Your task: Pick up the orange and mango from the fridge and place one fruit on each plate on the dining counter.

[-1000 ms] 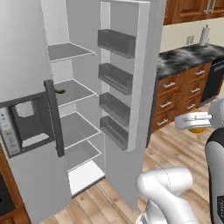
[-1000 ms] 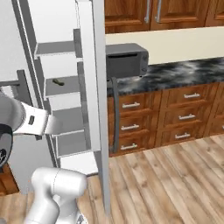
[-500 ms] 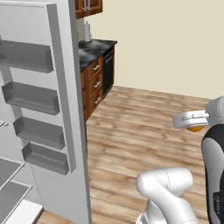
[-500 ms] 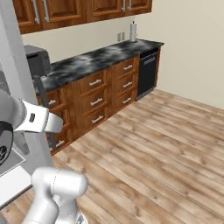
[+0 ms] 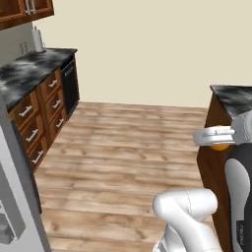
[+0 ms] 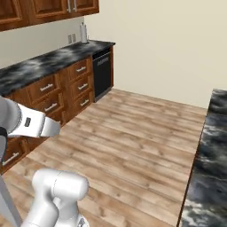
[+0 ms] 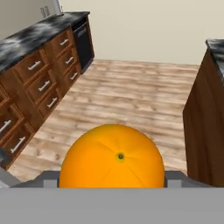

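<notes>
The orange (image 7: pixel 112 156) is being held, apparently clamped, between the fingers of the gripper (image 7: pixel 112 181), directly ahead of the hand. The dining counter (image 7: pixel 205 118) is being viewed beyond the hand, to its right.

I see a wood floor (image 6: pixel 133 133). A paper towel roll (image 5: pixel 36 39) stands on the dark wall counter (image 5: pixel 29 71).
</notes>
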Tool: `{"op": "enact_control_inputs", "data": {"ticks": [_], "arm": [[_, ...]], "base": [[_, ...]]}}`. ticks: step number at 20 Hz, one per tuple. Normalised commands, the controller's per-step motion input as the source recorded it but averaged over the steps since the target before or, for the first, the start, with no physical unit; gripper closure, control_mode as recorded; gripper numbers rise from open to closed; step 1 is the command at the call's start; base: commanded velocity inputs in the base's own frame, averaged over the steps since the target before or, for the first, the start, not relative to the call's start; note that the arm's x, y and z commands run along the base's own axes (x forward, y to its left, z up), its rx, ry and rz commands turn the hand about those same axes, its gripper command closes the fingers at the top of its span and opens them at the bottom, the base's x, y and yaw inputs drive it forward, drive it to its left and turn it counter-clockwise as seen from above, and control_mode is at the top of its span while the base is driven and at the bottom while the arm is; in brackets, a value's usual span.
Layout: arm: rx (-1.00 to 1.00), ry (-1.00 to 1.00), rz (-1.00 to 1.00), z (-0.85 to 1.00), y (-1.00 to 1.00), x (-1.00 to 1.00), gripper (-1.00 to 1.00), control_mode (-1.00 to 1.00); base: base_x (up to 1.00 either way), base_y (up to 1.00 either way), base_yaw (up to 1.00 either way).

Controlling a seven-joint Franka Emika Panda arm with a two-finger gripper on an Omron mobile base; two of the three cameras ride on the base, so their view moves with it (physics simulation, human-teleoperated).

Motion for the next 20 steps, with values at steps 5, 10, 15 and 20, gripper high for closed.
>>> {"op": "enact_control_inputs", "data": {"ticks": [5, 10, 15, 20], "arm": [[0.0, 0.0, 0.0, 0.0, 0.0, 0.0, 1.0, 1.0], [0.0, 0.0, 0.0, 0.0, 0.0, 0.0, 1.0, 1.0], [0.0, 0.0, 0.0, 0.0, 0.0, 0.0, 1.0, 1.0], [0.0, 0.0, 0.0, 0.0, 0.0, 0.0, 1.0, 1.0]], "base": [[1.0, -0.03, -0.25], [1.0, 0.0, -0.18], [1.0, 0.04, -0.2], [1.0, 0.24, -0.24]]}}
